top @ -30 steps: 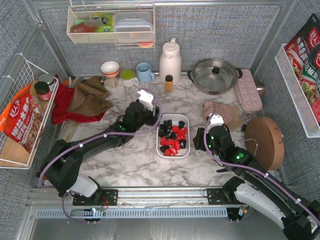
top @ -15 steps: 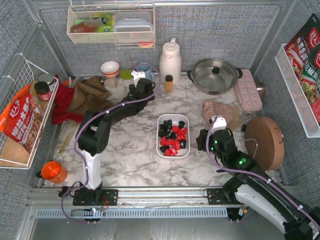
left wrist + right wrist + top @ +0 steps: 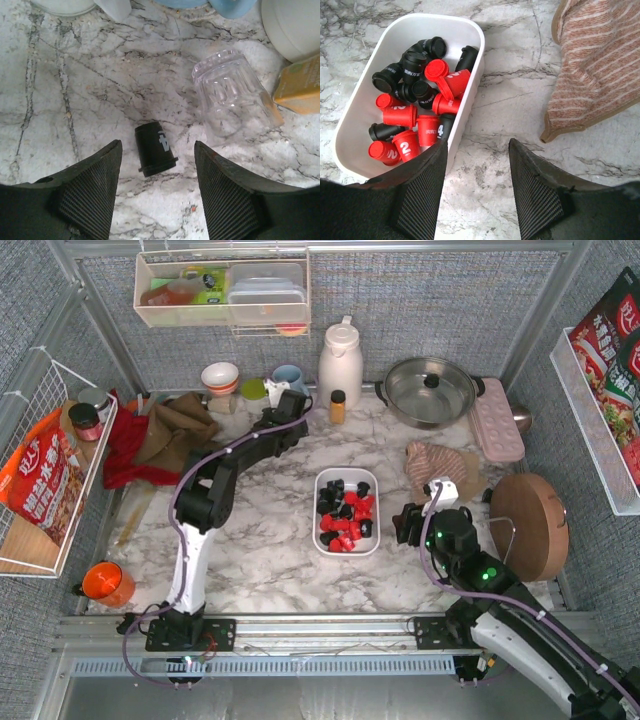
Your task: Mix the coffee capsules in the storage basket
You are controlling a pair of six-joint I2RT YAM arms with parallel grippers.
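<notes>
One stray black capsule point(image 3: 155, 151) to fetch: lies on its side on the marble table point(image 3: 75, 75), at the back, well apart from the storage basket point(image 3: 321, 540). Long axis across the closing line. Straddled by the left gripper point(image 3: 157, 146), open, not touching, narrower than a second ago, and reached far back from beside the basket. Right gripper point(image 3: 477, 145) open, empty, just beside the basket rim; other coffee capsules point(image 3: 427, 95) inside.

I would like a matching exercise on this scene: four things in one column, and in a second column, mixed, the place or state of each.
1 lone black capsule
2 tumbler
3 storage basket
4 cloth

A holds red and black capsules
B lies between the left fingers
C transparent, empty
D striped, right of the basket

Pairs: 1-B, 2-C, 3-A, 4-D
</notes>
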